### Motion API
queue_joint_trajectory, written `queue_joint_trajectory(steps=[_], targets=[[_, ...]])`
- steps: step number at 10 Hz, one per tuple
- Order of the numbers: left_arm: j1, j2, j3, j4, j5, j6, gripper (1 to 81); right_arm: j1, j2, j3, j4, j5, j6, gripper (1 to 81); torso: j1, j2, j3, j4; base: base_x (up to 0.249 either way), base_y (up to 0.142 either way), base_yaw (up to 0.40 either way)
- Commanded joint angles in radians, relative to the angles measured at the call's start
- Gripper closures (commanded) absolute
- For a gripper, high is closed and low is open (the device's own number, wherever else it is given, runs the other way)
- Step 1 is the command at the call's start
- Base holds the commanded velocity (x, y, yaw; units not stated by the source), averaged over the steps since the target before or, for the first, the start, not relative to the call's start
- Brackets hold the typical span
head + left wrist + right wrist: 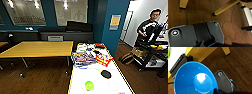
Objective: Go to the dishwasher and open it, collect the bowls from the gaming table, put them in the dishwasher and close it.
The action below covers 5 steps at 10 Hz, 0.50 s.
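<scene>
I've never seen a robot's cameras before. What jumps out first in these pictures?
The big bright blue bowl looms close in the right wrist view, above dark wooden floor. In the head view, a lime green bowl sits on the near end of the long white table, whose far end is cluttered with colourful packets. A person stands at the right by a cart.

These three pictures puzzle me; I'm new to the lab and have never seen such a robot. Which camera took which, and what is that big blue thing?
They come from one wheeled robot with two arms. The wide picture is from a camera high on its head: it looks down on a long white table with a lime green bowl, a black paddle-shaped thing and colourful boxes. A person stands at the right. The other two are from cameras on its wrists. The right wrist view shows a blue bowl up close, apparently carried; the left wrist view shows brown floor and wooden legs.
</scene>
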Motion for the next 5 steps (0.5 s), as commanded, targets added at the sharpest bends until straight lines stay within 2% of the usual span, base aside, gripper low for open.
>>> queue_joint_trajectory(steps=[1, 2, 5], targets=[[-0.130, -0.151, 0.164, -0.007, 0.034, -0.009, 1.0, 0.035, -0.005, -0.040, -0.031, -0.032, -0.002, 81.1, 0.000, 0.000, 0.000, 0.000, 0.000, 0.000, 0.000], [-0.150, -0.189, 0.207, -0.006, 0.035, -0.029, 1.0, 0.027, 0.010, -0.053, -0.034, -0.032, -0.003, 81.1, 0.000, 0.000, 0.000, 0.000, 0.000, 0.000, 0.000], [-0.188, -0.261, 0.290, -0.007, 0.037, -0.035, 1.0, -0.005, 0.047, -0.084, -0.086, -0.032, -0.002, 81.1, 0.000, 0.000, 0.000, 0.000, 0.000, 0.000, 0.000]])
